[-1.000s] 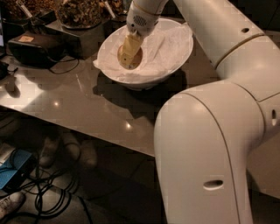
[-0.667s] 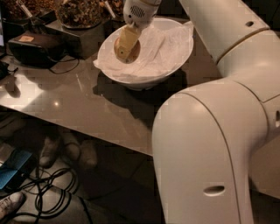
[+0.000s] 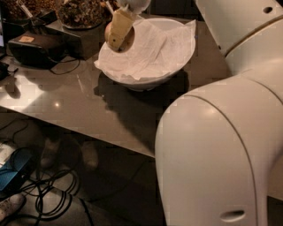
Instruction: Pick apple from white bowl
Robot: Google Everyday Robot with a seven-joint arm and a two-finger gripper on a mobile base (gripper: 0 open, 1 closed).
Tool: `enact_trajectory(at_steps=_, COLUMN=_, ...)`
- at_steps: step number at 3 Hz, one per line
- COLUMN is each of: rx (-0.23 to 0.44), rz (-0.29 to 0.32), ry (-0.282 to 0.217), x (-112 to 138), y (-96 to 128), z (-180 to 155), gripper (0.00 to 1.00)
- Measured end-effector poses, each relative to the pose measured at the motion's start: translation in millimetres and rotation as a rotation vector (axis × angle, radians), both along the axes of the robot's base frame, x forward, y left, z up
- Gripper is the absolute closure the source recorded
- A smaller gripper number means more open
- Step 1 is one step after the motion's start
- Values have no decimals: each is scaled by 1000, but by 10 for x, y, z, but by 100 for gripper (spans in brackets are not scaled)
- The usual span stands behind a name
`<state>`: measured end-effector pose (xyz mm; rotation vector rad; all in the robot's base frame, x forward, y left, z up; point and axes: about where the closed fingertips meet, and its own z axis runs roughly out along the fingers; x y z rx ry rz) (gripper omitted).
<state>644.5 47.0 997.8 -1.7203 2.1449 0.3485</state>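
The white bowl (image 3: 146,75) stands on the grey table, lined with crumpled white paper (image 3: 152,46). My gripper (image 3: 118,33) hangs over the bowl's left rim, near the top of the view. Its tan fingers (image 3: 118,27) are shut on the apple (image 3: 128,40), a small round brownish-yellow fruit that shows between and behind them. The apple is held above the bowl, clear of the paper. My large white arm fills the right side of the view.
Dark bowls of brown snacks (image 3: 82,11) stand on a dark box (image 3: 77,37) behind the white bowl. A black device (image 3: 33,46) with a cable lies at the table's far left. Cables and a blue object (image 3: 13,170) lie on the floor below the table edge.
The gripper has risen and moved left with the apple in it, from inside the bowl to above its left rim. The bowl and paper have stayed in place.
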Motion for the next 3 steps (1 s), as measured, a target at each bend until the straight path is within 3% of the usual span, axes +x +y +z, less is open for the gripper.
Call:
enact_trajectory(at_steps=1, rx=22, rz=48, ry=-15, x=-161, y=155, z=167, gripper=100)
enact_trajectory(at_steps=2, rx=53, rz=86, ry=-58, x=-156, y=400, z=295, gripper=100)
enact_trajectory(at_steps=3, rx=53, rz=85, ry=-58, x=-155, y=401, z=295, gripper=100)
